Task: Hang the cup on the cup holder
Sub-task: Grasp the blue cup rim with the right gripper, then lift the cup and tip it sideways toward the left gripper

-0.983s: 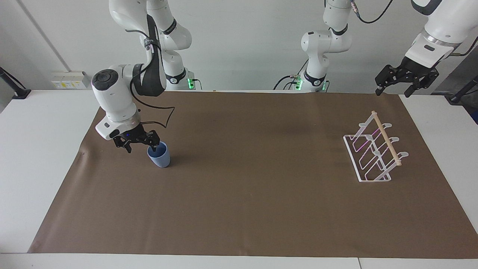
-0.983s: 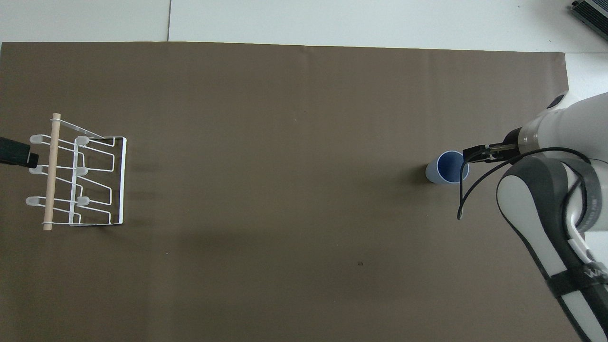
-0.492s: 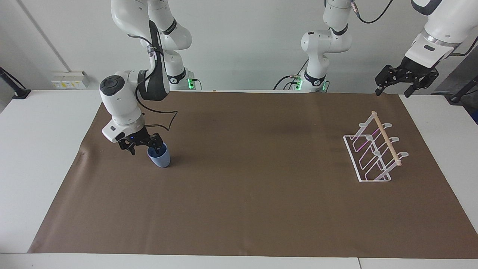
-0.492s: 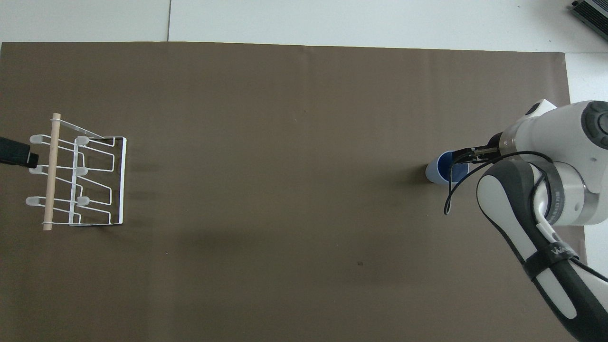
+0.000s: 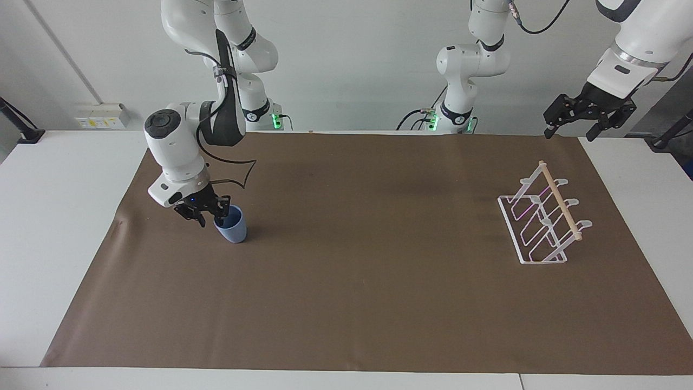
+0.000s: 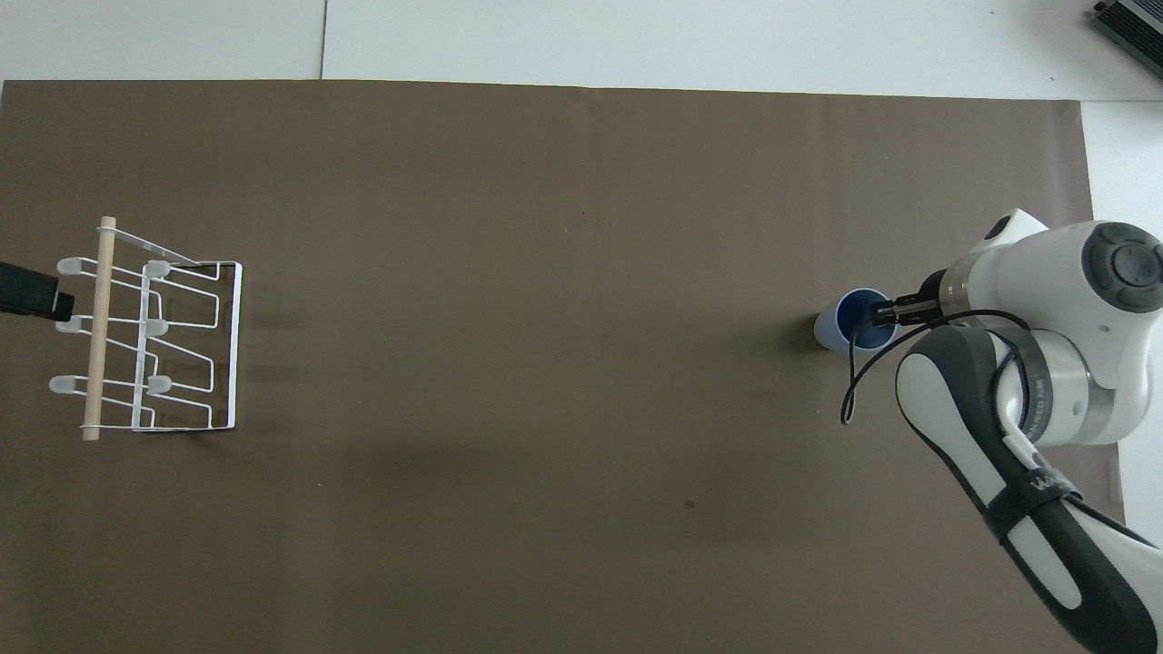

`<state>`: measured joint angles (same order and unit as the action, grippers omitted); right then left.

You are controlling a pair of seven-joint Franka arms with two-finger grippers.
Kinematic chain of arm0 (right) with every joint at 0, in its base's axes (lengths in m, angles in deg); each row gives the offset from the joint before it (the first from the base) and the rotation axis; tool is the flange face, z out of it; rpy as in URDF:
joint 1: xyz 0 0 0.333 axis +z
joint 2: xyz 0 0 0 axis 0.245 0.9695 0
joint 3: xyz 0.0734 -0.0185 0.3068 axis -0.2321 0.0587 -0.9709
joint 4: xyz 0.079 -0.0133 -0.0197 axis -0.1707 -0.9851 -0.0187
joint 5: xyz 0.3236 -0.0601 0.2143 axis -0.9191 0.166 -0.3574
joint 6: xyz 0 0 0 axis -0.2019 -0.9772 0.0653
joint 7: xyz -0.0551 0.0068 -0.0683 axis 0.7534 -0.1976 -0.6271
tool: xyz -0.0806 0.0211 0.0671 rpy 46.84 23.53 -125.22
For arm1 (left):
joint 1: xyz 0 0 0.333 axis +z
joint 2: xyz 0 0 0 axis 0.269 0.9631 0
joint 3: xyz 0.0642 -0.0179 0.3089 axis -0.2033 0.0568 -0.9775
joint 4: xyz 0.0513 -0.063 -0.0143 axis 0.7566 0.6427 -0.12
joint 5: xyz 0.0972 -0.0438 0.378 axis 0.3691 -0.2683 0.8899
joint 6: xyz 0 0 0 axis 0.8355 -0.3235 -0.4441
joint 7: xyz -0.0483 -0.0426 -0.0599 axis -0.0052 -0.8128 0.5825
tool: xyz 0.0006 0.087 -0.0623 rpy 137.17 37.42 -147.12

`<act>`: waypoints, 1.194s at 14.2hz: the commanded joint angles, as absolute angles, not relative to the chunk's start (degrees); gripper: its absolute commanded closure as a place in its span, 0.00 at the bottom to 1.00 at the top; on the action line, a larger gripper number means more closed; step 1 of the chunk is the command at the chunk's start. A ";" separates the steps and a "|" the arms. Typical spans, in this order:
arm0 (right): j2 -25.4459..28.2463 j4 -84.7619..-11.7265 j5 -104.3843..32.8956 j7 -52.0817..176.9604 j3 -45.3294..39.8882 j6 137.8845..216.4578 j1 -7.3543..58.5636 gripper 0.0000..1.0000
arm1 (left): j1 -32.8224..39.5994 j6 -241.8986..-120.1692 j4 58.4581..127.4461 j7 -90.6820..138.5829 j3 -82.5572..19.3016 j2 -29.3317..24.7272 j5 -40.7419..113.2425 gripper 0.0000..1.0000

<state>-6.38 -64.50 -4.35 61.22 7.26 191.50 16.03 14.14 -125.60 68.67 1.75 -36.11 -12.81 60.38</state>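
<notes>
Task barely begun: the cup (image 5: 231, 226) stands on the brown mat (image 5: 346, 303) at the right arm's end, right gripper (image 5: 210, 212) closing on its rim, unlifted, cup holder (image 5: 543, 222) well apart (empty), left gripper (image 5: 587, 116) waiting open, holding nothing.

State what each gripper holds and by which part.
The right gripper holds nothing yet, closing on the cup's rim wall on the right arm's side, one finger inside; the cup stands on the mat. The left gripper holds nothing, waiting raised.
</notes>
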 commanded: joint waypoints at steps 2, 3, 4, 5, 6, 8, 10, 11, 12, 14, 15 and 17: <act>-7.00 -64.82 -5.15 63.14 6.59 191.50 15.15 1.00 | 13.67 -125.80 70.24 1.91 -36.24 -14.21 61.56 0.00; -7.08 -64.21 -5.15 63.14 6.59 190.89 15.41 1.00 | 13.67 -125.80 70.24 1.92 -36.24 -14.21 61.56 0.00; -7.00 -63.07 -5.15 63.14 6.42 189.05 15.58 1.00 | 13.76 -125.88 70.24 1.92 -36.24 -14.21 61.56 0.00; -7.00 -61.23 -5.15 63.14 6.41 186.77 15.76 1.00 | 13.76 -125.80 70.24 1.92 -36.24 -14.21 61.56 0.00; -7.08 -59.47 -5.15 63.14 6.24 184.58 15.85 1.00 | 13.76 -125.80 70.24 1.92 -36.24 -14.21 61.56 0.00; -7.61 -56.31 -8.82 64.80 5.63 180.18 15.94 1.00 | 13.85 -125.27 70.33 1.74 -36.24 -14.21 61.56 0.00; -7.88 -51.92 -14.01 67.79 5.62 174.74 15.85 1.00 | 13.41 -125.53 70.24 1.91 -36.24 -14.21 61.56 0.00; -7.88 -49.37 -14.99 68.24 5.62 171.66 15.85 1.00 | 13.32 -125.62 70.24 1.92 -36.24 -14.21 61.56 0.00; -7.79 -47.26 -16.48 68.15 5.62 169.37 15.85 1.00 | 13.41 -125.62 70.24 1.83 -36.32 -14.21 61.56 0.00; -7.88 -43.39 -21.39 68.06 5.62 165.33 15.85 1.00 | 13.93 -125.44 70.24 1.74 -36.41 -14.21 61.56 0.00; -7.88 -41.54 -25.07 67.89 5.71 163.22 15.41 1.00 | 14.02 -125.53 70.33 1.74 -36.76 -14.21 61.56 0.00; -8.05 -39.60 -31.06 67.80 5.89 160.92 15.23 1.00 | 14.02 -125.62 70.24 1.22 -36.85 -14.21 61.65 0.00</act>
